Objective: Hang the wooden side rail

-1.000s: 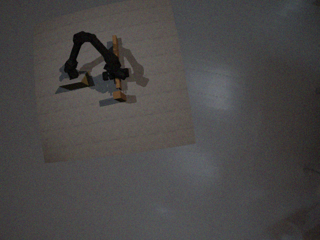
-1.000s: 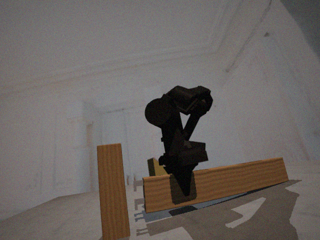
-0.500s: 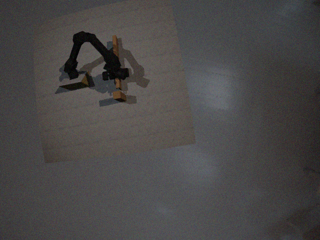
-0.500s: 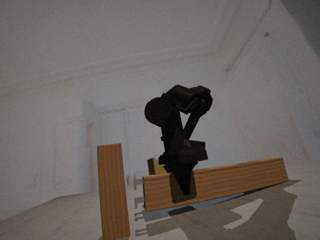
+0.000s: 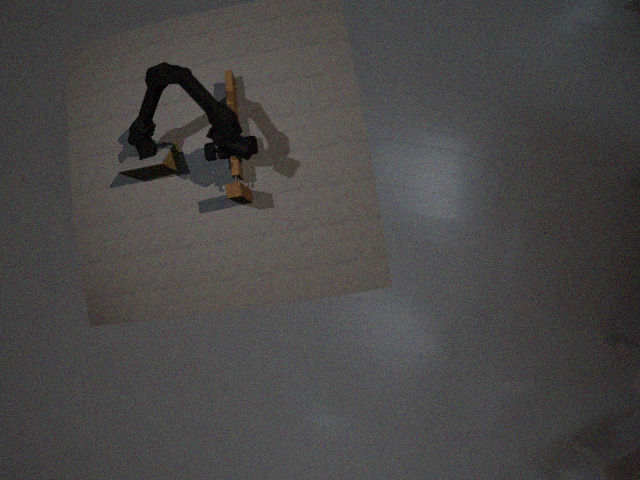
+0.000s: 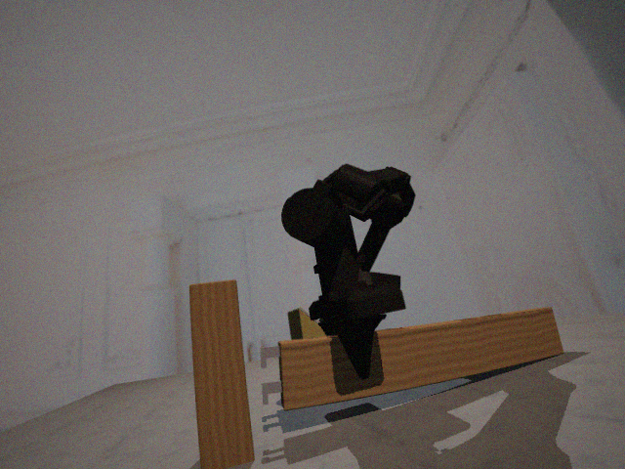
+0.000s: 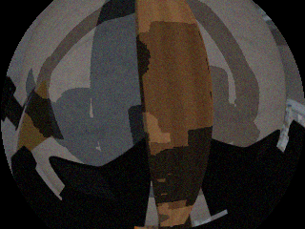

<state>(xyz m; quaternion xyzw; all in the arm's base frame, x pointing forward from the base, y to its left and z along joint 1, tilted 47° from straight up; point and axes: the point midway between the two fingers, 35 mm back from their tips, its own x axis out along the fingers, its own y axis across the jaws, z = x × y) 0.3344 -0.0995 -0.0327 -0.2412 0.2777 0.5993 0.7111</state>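
Observation:
The wooden side rail [image 5: 231, 93] [image 6: 454, 343] [image 7: 173, 76] is a long plank. My gripper [image 5: 233, 155] [image 6: 360, 361] [image 7: 170, 137] is shut on it near its hooked end and holds that end a little above the table [image 5: 232, 258]. The far end is low by the table top; I cannot tell whether it touches. Two grey steel hooks [image 6: 269, 353] [image 5: 240, 181] stick out of the raised end toward the headboard post [image 5: 239, 192] [image 6: 220, 373], an upright wooden block. The hooks are close to the post and apart from it. The slot and pins are hidden.
A yellow wedge-shaped block [image 5: 173, 158] [image 6: 303, 325] [image 7: 29, 130] stands on the table behind the rail, near the arm's base [image 5: 140, 139]. The table's edges drop off to a grey floor [image 5: 491, 258] on the right and front.

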